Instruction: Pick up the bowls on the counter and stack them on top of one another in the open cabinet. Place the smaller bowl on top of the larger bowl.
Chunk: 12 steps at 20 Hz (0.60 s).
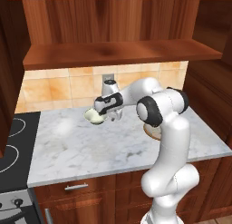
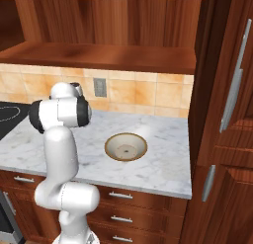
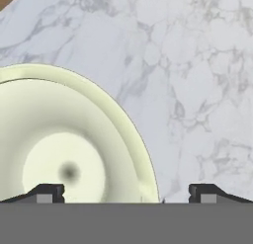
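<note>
The smaller bowl [image 1: 94, 116], pale cream-green and deep, sits at the back of the marble counter [image 1: 90, 146]. My gripper [image 1: 113, 116] hangs just above its right side. In the hand view the gripper [image 3: 127, 193] is open and astride the bowl's rim: one fingertip [image 3: 47, 192] is over the smaller bowl [image 3: 64, 144], the other over bare counter [image 3: 197, 65]. Nothing is held. The larger bowl [image 2: 126, 146], tan-brown with a pale inside, rests further right on the counter [image 2: 163, 164]; in the left base view the larger bowl [image 1: 152, 130] is mostly behind my arm. The open cabinet shelf [image 1: 113, 53] [image 2: 108, 55] is bare.
A black stovetop [image 1: 11, 141] [image 2: 7, 114] borders the counter on the left. A wall outlet [image 1: 108, 78] [image 2: 100, 87] sits on the tiled backsplash. A tall wooden cabinet [image 2: 227, 114] closes the right end. Drawers [image 1: 77, 187] run under the counter.
</note>
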{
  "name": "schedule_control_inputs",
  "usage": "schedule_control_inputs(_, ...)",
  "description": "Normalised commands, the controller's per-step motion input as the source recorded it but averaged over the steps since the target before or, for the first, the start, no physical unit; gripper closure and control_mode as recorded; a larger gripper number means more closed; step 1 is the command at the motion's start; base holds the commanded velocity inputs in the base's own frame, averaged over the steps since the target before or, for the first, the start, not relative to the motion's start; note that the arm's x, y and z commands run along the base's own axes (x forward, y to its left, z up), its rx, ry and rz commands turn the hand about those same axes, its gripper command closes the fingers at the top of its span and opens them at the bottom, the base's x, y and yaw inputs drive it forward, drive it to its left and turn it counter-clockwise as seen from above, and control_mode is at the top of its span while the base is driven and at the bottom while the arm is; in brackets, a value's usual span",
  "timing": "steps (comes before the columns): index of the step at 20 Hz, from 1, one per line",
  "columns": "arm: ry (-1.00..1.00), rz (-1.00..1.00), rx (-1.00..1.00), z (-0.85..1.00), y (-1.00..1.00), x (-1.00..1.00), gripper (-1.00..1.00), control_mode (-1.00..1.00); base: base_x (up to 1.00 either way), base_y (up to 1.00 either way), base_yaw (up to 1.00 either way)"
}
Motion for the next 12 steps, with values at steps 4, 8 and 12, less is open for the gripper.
schedule_control_inputs(4, 0.0, 0.0, 0.01, -0.09, 0.0, 0.13, -1.0, -1.0, 0.0, 0.0, 0.0)
schedule_control_inputs(8, 0.0, 0.0, 0.0, -0.09, 0.02, 0.09, -1.0, -1.0, 0.0, 0.0, 0.0)
schedule_control_inputs(12, 0.0, 0.0, 0.0, -0.13, 0.05, 0.03, 1.0, -1.0, 0.0, 0.0, 0.0)
